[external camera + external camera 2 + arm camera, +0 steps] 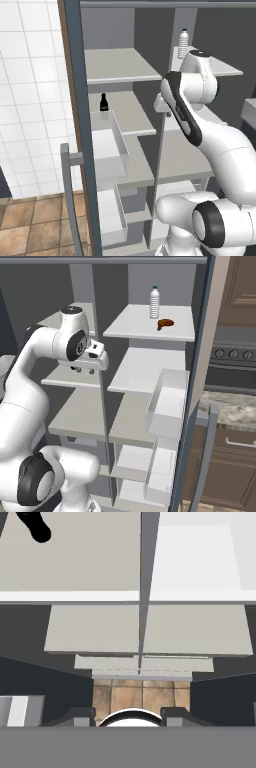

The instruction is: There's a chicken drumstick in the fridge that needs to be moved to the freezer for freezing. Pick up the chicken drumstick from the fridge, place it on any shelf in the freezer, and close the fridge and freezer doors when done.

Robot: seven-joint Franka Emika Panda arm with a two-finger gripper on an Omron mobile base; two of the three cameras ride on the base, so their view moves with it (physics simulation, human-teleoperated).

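Note:
The chicken drumstick lies on the fridge's top shelf, just right of a clear water bottle. The fridge is the right section, the freezer the left one, split by a grey divider. Both slate-blue doors stand open: the freezer door and the fridge door. My gripper points downward in front of the divider, about one shelf level below the drumstick and to its left. In the hand view its fingertips stand apart, open, with floor tiles between them. The freezer's shelves are pale grey.
A small dark bottle stands on the freezer's second shelf. White bins hang by the freezer door, and others by the fridge door. Long bar handles stick out from the doors. A stove and counter lie to the right.

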